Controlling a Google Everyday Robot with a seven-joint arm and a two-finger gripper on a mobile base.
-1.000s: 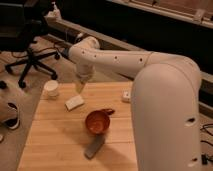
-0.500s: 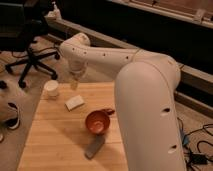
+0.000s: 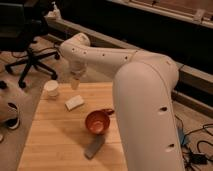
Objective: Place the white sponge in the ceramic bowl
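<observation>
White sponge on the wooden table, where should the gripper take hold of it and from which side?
Probably from straight above, closing across the white sponge at its middle, over its shorter width. It lies flat and slanted on the table, apart from the white cup and the ceramic bowl. The gripper hangs just beyond it.

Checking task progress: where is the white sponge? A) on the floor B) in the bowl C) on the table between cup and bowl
C: the sponge lies on the table between the cup and the bowl; the tool hangs by the table's far edge, just beyond it.
</observation>
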